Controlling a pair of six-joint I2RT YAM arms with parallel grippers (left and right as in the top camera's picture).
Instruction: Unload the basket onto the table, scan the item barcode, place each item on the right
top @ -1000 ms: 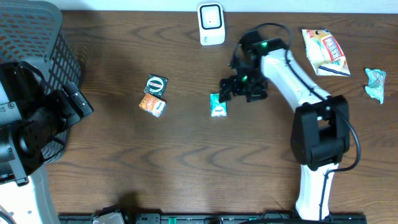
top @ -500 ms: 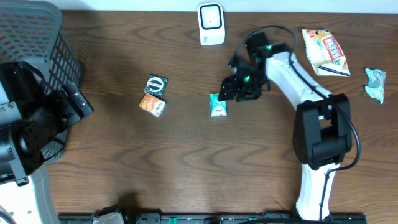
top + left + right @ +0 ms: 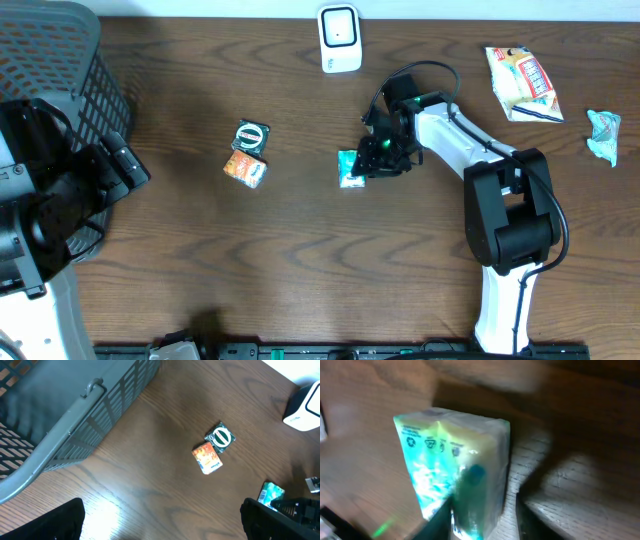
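table (image 3: 300,250): dark wood | being occupied by: white scanner (image 3: 339,38) at far edge | teal packet (image 3: 350,172) near centre | orange packet (image 3: 245,169) touching green round-labelled packet (image 3: 251,136), left of centre | snack bag (image 3: 523,82) and crumpled wrapper (image 3: 604,135) at far right | grey basket (image 3: 50,60) at left end

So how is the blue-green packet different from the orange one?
The blue-green packet sits between the fingers of the right gripper; the orange packet has no gripper near. The orange packet touches a dark green packet; the blue-green packet has no packet beside it. Both lie on the table.
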